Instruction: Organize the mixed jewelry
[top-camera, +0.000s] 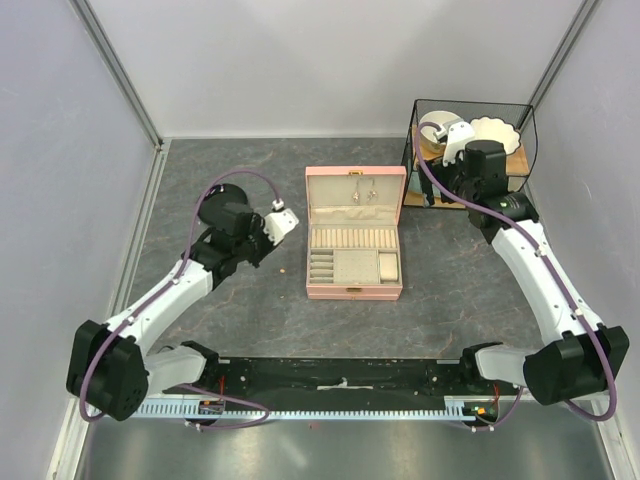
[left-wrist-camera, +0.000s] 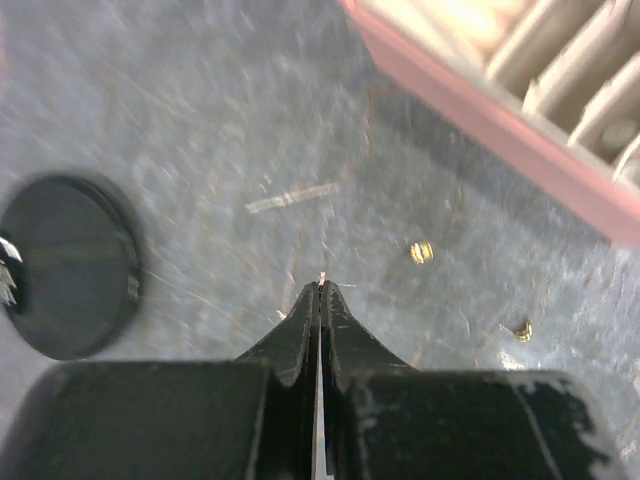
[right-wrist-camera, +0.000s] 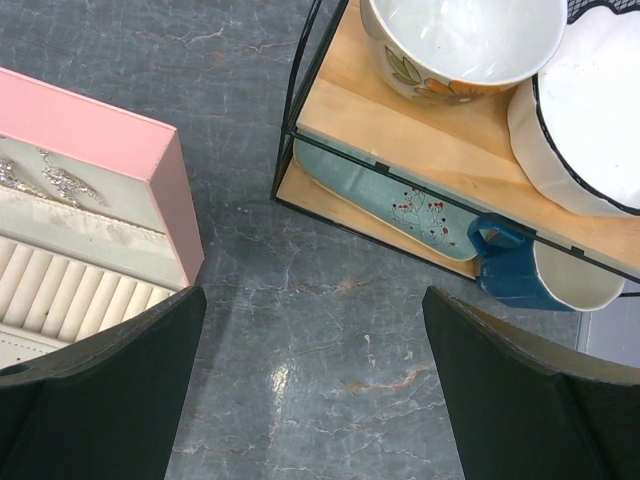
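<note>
Left gripper (left-wrist-camera: 320, 288) low over the table (left-wrist-camera: 200, 100), fingers pressed together, jewelry loose to its right.
Left wrist view: a tiny pale sliver shows at the closed tips; cannot tell if it is pinched. One gold jewelry (left-wrist-camera: 421, 252) bit lies on the table right of centre, just beyond the tips; a second piece (left-wrist-camera: 522, 329) sits farther right and lower, both short of the pink box (left-wrist-camera: 480, 110) in the upper right corner. Black dish (left-wrist-camera: 65, 265) at the left edge, well apart from both. Top view: box (top-camera: 355, 291) open at mid-frame, the left arm to its left. Right wrist view: right gripper (right-wrist-camera: 315, 400) fingers spread wide over bare table, box (right-wrist-camera: 90, 135) at upper left, wire rack (right-wrist-camera: 420, 150) with bowls and a blue mug (right-wrist-camera: 510, 265) at upper right.
</note>
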